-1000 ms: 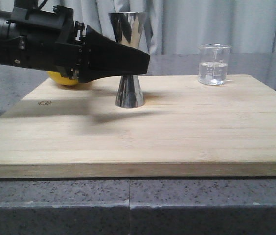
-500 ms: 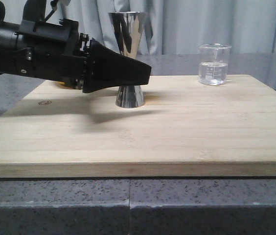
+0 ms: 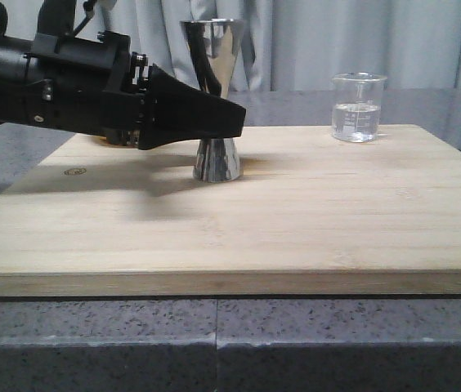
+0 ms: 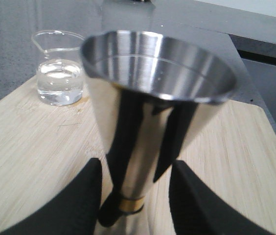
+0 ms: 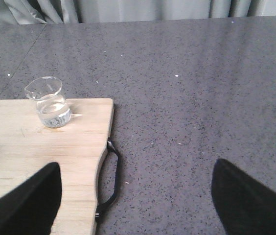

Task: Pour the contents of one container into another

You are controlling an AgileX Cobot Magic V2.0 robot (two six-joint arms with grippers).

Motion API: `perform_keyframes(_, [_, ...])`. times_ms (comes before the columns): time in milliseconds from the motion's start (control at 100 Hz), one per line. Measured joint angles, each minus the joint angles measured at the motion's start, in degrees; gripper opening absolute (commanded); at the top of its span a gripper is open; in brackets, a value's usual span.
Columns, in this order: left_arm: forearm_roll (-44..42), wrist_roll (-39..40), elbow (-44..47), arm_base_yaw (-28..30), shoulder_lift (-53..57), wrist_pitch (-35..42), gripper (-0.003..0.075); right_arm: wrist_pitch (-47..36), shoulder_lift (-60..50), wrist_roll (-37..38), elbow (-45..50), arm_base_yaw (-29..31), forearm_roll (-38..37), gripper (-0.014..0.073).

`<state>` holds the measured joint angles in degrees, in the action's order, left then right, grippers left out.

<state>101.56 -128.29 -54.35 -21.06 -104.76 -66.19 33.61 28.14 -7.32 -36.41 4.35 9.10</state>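
Note:
The steel jigger [image 3: 217, 155] stands upright on the wooden board [image 3: 296, 220], left of the middle, its gold band [image 4: 130, 204] showing in the left wrist view. My left gripper [image 3: 234, 118] reaches in from the left at the height of its waist. It is open, one black finger on each side of the narrow waist [image 4: 135, 196], a gap at each. The clear glass beaker [image 3: 358, 110], partly filled with clear liquid, stands at the board's far right corner [image 4: 59, 73] [image 5: 50, 103]. My right gripper [image 5: 135, 196] hangs open over the grey counter beside the board's right edge, holding nothing.
The board lies on a speckled grey counter [image 3: 214, 335] and has a black strap handle [image 5: 109, 181] on its right edge. A sliver of something yellow [image 3: 108, 140] shows behind my left arm. Curtains hang behind the table.
My left gripper has shifted a little to the right and down around the jigger's waist, covering most of the yellow thing behind it. The jigger and beaker have not moved.

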Motion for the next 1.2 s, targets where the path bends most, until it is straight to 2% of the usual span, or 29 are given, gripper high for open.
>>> perform_keyframes(190, [0.0, 0.0, 0.0, 0.0, 0.0, 0.0, 0.0155, 0.0, 0.0, 0.0, 0.0, 0.0, 0.0, 0.0583])
perform_keyframes(370, [0.1, -0.6, -0.1, 0.0, 0.0, 0.0, 0.0113, 0.1, 0.0, 0.0, 0.0, 0.0, 0.0, 0.0583])
perform_keyframes(740, [0.0, -2.4, -2.1, 0.0, 0.0, 0.1, 0.0103, 2.3, 1.9, -1.6, -1.8, 0.0, 0.1, 0.0583])
perform_keyframes(980, [0.0, -3.1, -2.1, 0.0, 0.0, 0.1, 0.0104, 5.3, 10.1, -7.9, -7.5, -0.9, 5.0, 0.0583])
perform_keyframes(1200, [0.0, -3.7, -2.1, 0.0, 0.0, 0.1, 0.0103, 6.0, 18.4, -11.1, -11.4, -4.7, 6.9, 0.0583])
